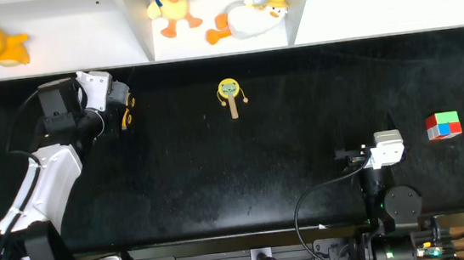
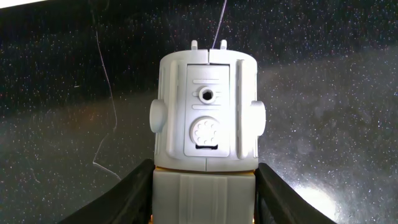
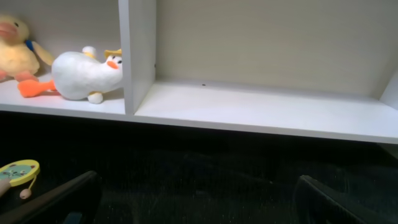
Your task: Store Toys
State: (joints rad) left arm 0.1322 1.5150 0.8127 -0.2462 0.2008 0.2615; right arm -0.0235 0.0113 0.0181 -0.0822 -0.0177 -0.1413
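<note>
Left gripper (image 2: 205, 200), at the upper left of the top view, is clamped on a white toy robot (image 2: 208, 106) over the black worktop (image 1: 219, 174). Right gripper (image 3: 199, 208) sits at the lower right, jaws spread wide and holding nothing. A rattle drum (image 1: 229, 94) lies at upper centre and a colour cube (image 1: 443, 125) at the right edge. A white plush duck (image 1: 247, 19) rests on the shelf (image 1: 374, 5) along the top.

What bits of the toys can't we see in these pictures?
- White plastic robot toy: its bottom is cut off by the left wrist view's edge, where the left gripper holds it.
- Yellow plush duck: partly cut off by the right wrist view's edge.
- Small green drum rattle: its handle runs off that same edge.
</note>
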